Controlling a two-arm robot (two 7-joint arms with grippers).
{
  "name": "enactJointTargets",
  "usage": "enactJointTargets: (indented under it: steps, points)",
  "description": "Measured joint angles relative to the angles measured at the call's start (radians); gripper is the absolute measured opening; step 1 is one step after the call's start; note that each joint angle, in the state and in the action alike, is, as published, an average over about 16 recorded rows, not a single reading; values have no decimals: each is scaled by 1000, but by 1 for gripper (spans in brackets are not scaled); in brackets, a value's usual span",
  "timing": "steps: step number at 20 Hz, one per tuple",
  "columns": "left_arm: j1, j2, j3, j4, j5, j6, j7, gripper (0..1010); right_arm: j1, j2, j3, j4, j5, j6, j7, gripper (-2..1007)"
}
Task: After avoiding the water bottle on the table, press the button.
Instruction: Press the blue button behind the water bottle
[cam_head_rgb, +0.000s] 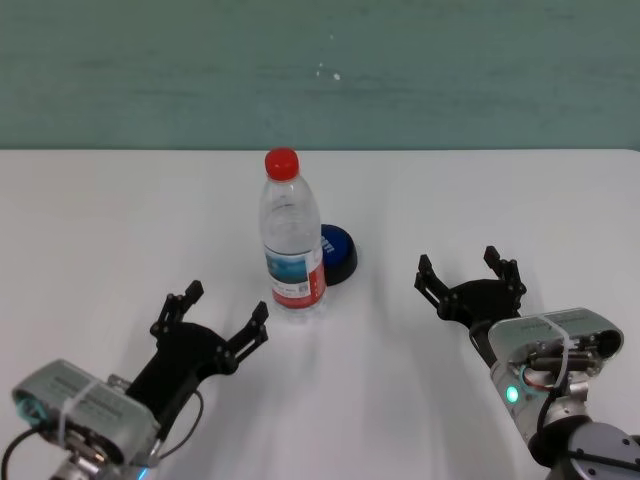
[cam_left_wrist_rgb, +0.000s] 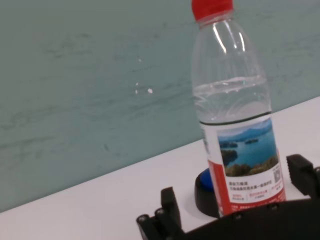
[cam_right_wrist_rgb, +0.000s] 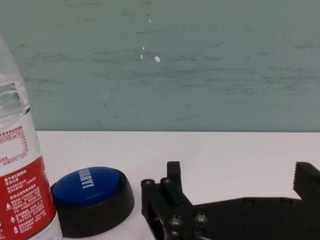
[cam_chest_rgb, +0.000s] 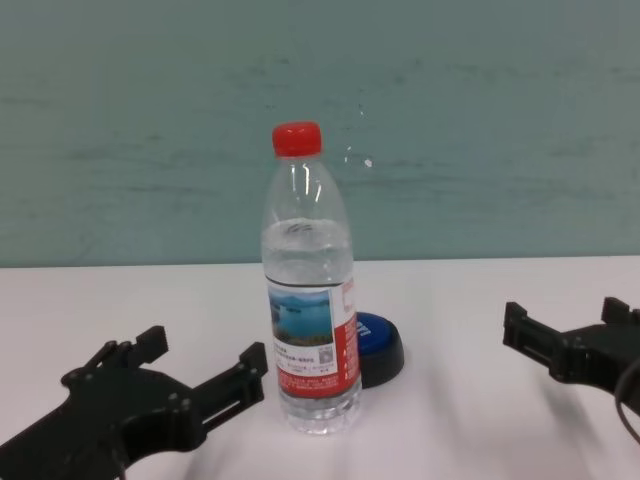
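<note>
Both grippers lie nearest, low over the white table (cam_head_rgb: 100, 220). On the left side, the left gripper (cam_head_rgb: 212, 315) points toward the water bottle (cam_head_rgb: 293, 240) with its fingers spread apart and nothing between them; its closer fingertip is just beside the lower part of the bottle's label, but I cannot tell if it touches. On the other side, the right gripper (cam_head_rgb: 468, 273) is well apart from the bottle, and its two black fingers are also spread wide and hold nothing.

Between the two grippers the water bottle stands upright on the table. It is closed by a red cap (cam_head_rgb: 282, 162), and clear water fills it up to the shoulder, above the red-and-white label with the blue landscape. Directly behind the bottle, slightly toward the right arm, sits the button (cam_right_wrist_rgb: 92, 199), with a blue domed top on a black base. From the head view the bottle hides part of it.

A dull green wall (cam_chest_rgb: 150, 100) rises behind the table's far edge, with a few small pale marks on it.
</note>
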Motion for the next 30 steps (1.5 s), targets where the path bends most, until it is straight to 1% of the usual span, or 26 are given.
enactJointTargets:
  steps: [7, 15, 23, 30]
  points:
    - [-14, -13, 15, 11, 15, 5, 7, 1010, 0, 0, 0, 0, 0, 0, 0, 1004]
    - [-33, -29, 34, 21, 27, 19, 14, 1010, 0, 0, 0, 0, 0, 0, 0, 1004]
    - [-57, -47, 52, 37, 41, 32, 25, 1010, 0, 0, 0, 0, 0, 0, 0, 1004]
    - [-79, -64, 63, 56, 55, 37, 38, 1010, 0, 0, 0, 0, 0, 0, 0, 1004]
